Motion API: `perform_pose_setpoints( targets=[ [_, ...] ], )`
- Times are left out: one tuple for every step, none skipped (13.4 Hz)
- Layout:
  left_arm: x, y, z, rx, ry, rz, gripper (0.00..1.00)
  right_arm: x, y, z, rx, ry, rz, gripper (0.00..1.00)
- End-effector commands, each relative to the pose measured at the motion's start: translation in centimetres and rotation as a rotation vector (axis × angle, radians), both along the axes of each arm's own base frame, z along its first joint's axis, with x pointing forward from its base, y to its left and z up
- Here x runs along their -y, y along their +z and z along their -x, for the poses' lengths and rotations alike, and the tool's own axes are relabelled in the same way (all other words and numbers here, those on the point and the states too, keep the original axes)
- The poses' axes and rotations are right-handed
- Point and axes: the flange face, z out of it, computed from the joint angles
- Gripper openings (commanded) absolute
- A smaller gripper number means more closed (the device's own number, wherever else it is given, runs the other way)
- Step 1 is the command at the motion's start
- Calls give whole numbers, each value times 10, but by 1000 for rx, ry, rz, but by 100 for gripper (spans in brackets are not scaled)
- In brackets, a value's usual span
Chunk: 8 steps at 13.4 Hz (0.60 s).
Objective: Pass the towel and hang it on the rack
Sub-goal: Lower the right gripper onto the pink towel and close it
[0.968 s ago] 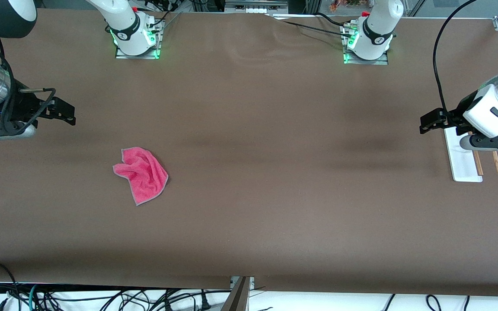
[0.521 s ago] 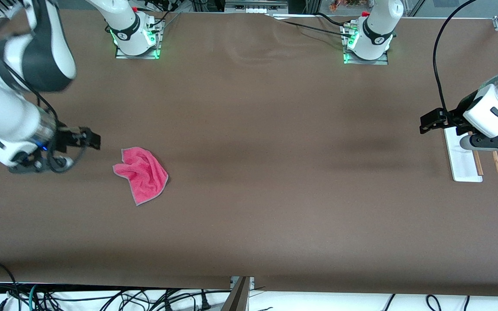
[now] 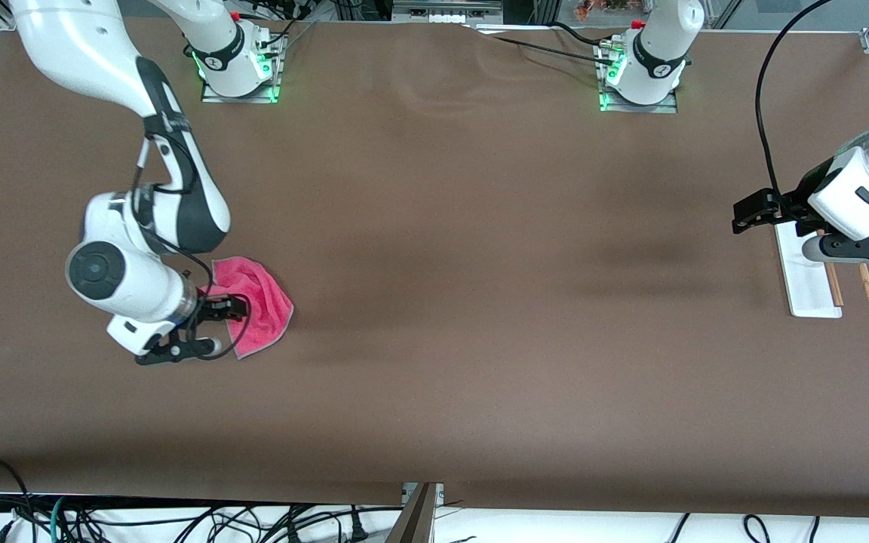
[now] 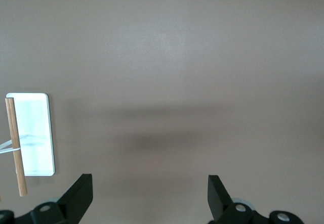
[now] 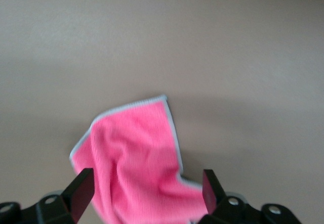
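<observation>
brown table [image 3: 480,339] | right hand [image 3: 234,308] released, bent low over towel [image 3: 261,302] | left hand [image 3: 753,211] released, waits over rack [image 3: 804,290]

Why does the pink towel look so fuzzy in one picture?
Right wrist view: the towel is blurred, edges smeared, seen between the open right gripper. Front view: sharp, with soft dark shadow bands on the table. Left wrist view: clear, the rack crisp.
</observation>
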Motion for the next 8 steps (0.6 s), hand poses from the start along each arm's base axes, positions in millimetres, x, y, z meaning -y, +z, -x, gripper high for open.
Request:
perform_pose_setpoints(
  targets=[
    [2,7,3,-1,6,8,100,6,-27,-11,27,2,3,94],
    [2,7,3,-1,6,8,100,7,-35,-14,39,3,0,94],
    [3,7,3,-1,4,8,100,8,-44,-14,45,0,-2,94],
    [3,7,3,-1,4,7,100,7,-55,-15,52,-6,-3,94],
    [4,7,3,-1,1,6,100,5,-62,-16,68,-4,-7,94],
    [4,7,3,-1,1,6,100,5,-67,-14,71,-5,-8,93],
    [4,7,3,-1,1,6,100,4,-72,-13,65,-5,-7,90],
    [4,7,3,-1,1,6,100,4,-78,-12,58,-6,-7,88]
  ],
)
